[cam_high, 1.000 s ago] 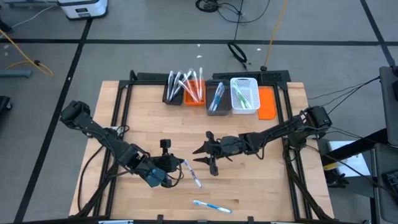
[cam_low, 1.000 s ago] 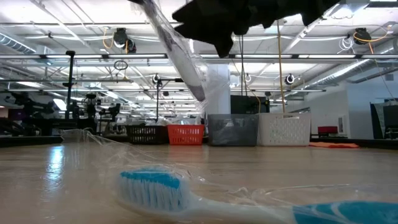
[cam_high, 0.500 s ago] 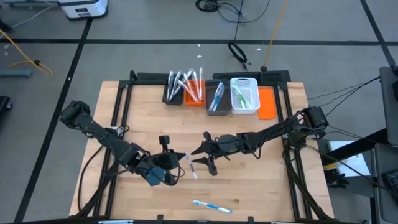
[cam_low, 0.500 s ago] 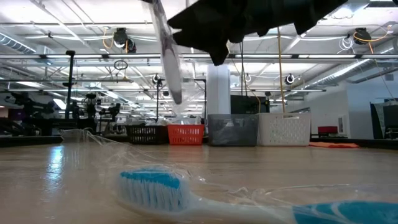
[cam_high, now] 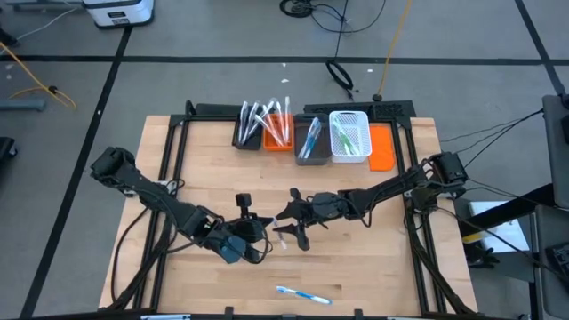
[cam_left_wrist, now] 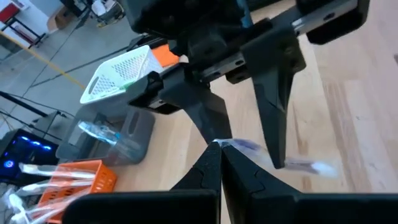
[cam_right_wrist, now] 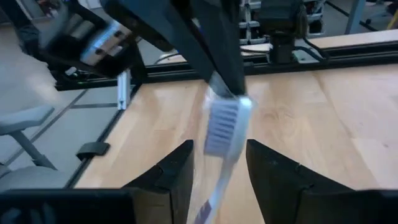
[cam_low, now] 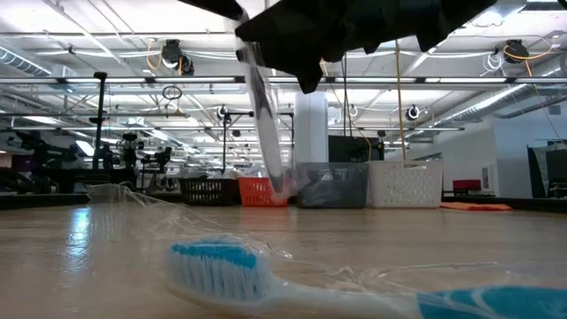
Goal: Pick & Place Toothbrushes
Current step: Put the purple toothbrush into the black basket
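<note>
Plastic-wrapped toothbrush (cam_high: 278, 235), light, stiff and slippery in its film, hangs above mid-table, pinched at 1 end by the left gripper (cam_high: 263, 224); right gripper (cam_high: 286, 228), fingers apart around it, should clamp the head and neck.

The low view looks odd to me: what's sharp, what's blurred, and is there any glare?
Low view: the blue toothbrush lying close to the lens is soft and out of focus, the ceiling lights glare on the table, and the held toothbrush is smeared. Right wrist view: the held toothbrush's head is blurred between the right gripper fingers.
</note>
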`<control>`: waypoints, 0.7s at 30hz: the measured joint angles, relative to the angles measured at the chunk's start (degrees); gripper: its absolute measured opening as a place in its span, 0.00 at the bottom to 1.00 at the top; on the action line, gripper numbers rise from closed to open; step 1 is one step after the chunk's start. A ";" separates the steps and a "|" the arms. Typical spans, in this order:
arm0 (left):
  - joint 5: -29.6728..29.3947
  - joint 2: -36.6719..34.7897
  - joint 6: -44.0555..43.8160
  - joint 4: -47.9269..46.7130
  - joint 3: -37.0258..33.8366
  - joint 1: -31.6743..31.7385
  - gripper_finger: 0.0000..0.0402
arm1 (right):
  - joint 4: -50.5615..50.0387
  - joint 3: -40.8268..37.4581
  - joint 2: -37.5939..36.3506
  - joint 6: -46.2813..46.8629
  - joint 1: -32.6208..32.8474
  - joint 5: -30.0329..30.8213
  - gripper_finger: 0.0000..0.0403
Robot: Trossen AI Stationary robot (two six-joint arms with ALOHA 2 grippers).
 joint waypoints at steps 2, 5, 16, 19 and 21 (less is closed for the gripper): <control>-0.08 -0.07 0.05 -0.32 0.00 0.00 0.00 | -0.55 -0.02 0.04 -0.08 -0.11 0.39 0.33; -0.10 -0.11 -0.21 -0.32 0.00 0.00 0.00 | -0.93 0.00 0.04 -1.16 -0.14 0.59 0.25; 0.05 -0.11 -1.42 -0.42 0.00 -0.04 0.02 | -0.99 0.00 0.04 -2.80 -0.07 1.33 0.02; 0.09 -0.11 -1.51 -0.41 0.00 -0.07 0.03 | -1.14 0.00 0.04 -2.83 -0.07 1.36 0.02; 0.10 -0.11 -1.50 -0.41 0.00 -0.07 0.05 | -1.29 0.00 0.04 -2.89 -0.07 1.38 0.02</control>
